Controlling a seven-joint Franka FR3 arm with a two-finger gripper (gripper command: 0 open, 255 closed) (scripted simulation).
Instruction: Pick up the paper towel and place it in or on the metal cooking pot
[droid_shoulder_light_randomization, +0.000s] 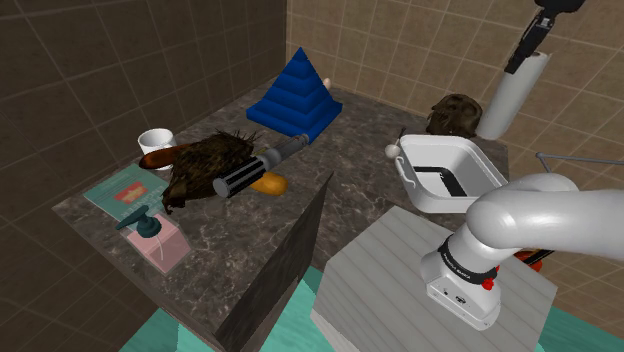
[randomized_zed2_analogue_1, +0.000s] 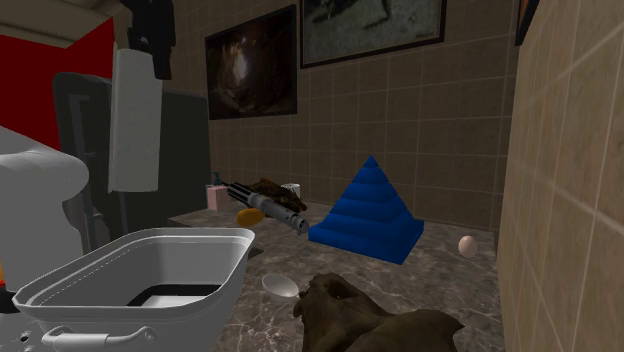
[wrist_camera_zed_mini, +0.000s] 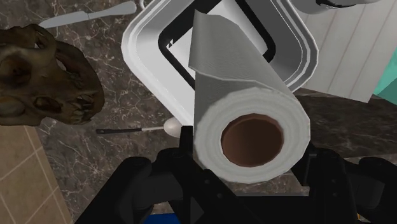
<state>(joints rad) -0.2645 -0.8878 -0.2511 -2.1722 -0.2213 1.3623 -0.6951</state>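
Pincer (wrist_camera_zed_mini: 249, 150) w/ towel roll (wrist_camera_zed_mini: 236, 83), over white pot (wrist_camera_zed_mini: 141, 39)

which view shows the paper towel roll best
The wrist view: the paper towel roll sits large and central, brown core end-on, clasped in the gripper, with the white pot beyond it. The shoulder view shows it small at upper right, hanging from the gripper. The second exterior view shows its side at upper left.

White paper towel (wrist_camera_zed_mini: 236, 83), white pot (wrist_camera_zed_mini: 141, 51), blue pyramid (droid_shoulder_light_randomization: 296, 95), dark marbled counter (droid_shoulder_light_randomization: 250, 230).
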